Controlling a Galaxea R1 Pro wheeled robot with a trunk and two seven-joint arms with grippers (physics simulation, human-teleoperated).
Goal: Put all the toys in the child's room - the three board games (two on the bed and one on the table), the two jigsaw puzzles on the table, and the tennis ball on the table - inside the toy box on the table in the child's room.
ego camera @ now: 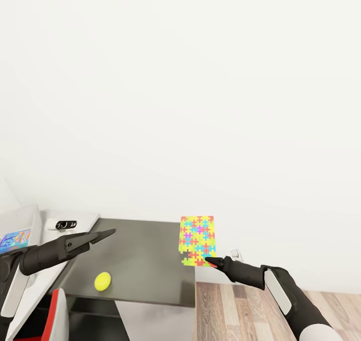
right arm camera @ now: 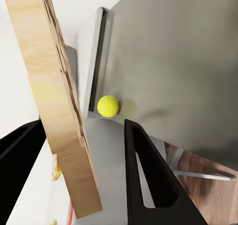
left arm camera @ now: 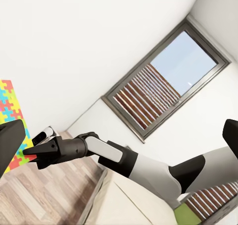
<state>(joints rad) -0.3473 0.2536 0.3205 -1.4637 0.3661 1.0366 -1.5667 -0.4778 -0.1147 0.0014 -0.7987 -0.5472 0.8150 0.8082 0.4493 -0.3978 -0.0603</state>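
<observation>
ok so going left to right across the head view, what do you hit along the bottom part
blue game box → left tool → tennis ball → jigsaw puzzle, held upright in the right tool → wooden floor

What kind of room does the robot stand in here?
Probably a child's bedroom: a bright jigsaw puzzle held in the right claw, a tennis ball on a dark cabinet, and a slatted window.
</observation>
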